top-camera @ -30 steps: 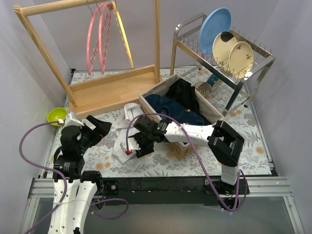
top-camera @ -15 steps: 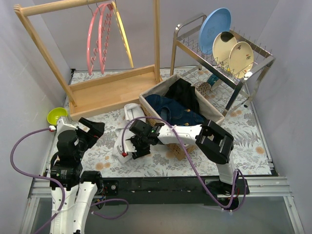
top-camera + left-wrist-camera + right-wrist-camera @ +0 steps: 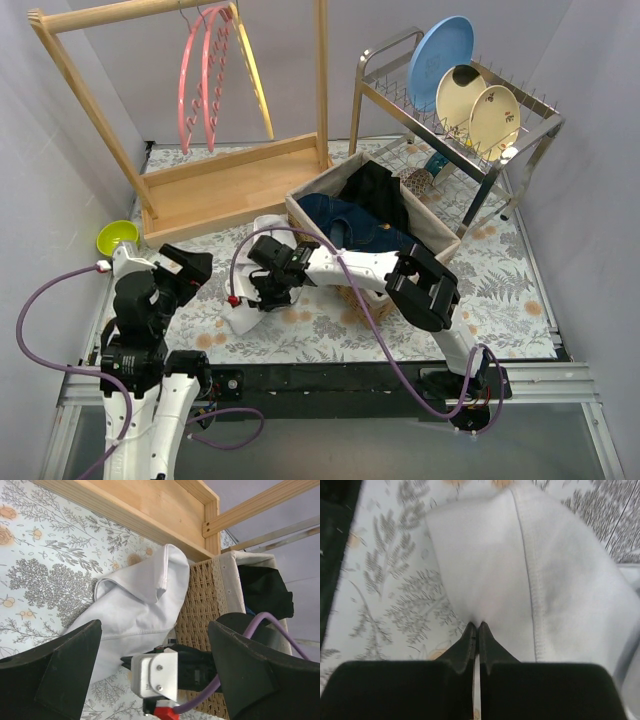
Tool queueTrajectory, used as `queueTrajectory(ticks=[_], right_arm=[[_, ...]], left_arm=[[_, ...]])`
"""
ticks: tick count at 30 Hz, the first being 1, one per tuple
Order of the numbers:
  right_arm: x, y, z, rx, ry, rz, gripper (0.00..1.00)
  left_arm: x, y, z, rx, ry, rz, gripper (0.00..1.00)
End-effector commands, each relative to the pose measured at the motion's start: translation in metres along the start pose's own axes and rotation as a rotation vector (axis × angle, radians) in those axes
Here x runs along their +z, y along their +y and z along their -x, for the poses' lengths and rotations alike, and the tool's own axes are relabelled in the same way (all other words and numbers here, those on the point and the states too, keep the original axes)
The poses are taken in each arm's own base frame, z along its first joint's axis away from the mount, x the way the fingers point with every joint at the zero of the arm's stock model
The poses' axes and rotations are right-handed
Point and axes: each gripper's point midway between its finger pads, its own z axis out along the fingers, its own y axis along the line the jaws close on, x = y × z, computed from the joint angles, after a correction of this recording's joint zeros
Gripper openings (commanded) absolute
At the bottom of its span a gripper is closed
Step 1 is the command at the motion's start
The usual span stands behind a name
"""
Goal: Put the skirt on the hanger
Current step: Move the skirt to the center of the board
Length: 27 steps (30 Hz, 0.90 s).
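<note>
Wicker basket (image 3: 432, 238) crowding skirt (image 3: 268, 228) at 3 o'clock; wooden rack base (image 3: 230, 185) blocking 12; left gripper (image 3: 188, 272) sitting at 9; floral mat (image 3: 310, 335) lying open toward 6.

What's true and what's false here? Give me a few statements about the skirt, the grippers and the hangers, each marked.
The right gripper is shut on the white skirt's edge. True.
The left gripper is shut too. False: its jaws stand wide open, holding nothing.
Pink hangers hang from the wooden rack. True.
The skirt hangs on the rack. False: it lies on the table beside the wicker basket.
</note>
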Motion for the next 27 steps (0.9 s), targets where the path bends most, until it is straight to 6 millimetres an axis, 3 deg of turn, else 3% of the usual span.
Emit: queueTrajectory(ticks=[1,4,7,11,14,17,21,25,27], right_arm=[[-0.048,0.016,0.085,0.056,-0.224,0.117,0.01],[-0.090,0.019,0.137,0.066,-0.363,0.131,0.01],[-0.109,0.009,0.160,0.072,-0.411,0.088,0.01],[-0.077,0.010,0.137,0.105,-0.348,0.135,0.01],[-0.031,0.034,0.107,0.169,-0.284,0.293,0.01],[-0.015,0.051,0.086,0.192,-0.226,0.359,0.10],[-0.022,0.055,0.080,0.185,-0.205,0.356,0.44],[-0.052,0.054,0.080,0.137,-0.202,0.340,0.54],[-0.077,0.050,0.083,0.090,-0.239,0.320,0.61]], left_arm=[[-0.026,-0.011,0.034,0.039,-0.139,-0.022,0.86],[-0.051,-0.021,0.056,0.054,-0.241,-0.064,0.86],[-0.064,-0.025,0.065,0.060,-0.279,-0.074,0.86],[-0.061,-0.028,0.059,0.065,-0.251,-0.096,0.86],[-0.056,-0.028,0.050,0.070,-0.212,-0.108,0.86],[-0.052,-0.027,0.045,0.073,-0.189,-0.109,0.86],[-0.046,-0.027,0.038,0.074,-0.161,-0.121,0.86],[-0.042,-0.028,0.034,0.081,-0.135,-0.123,0.86],[-0.040,-0.027,0.031,0.084,-0.126,-0.124,0.87]])
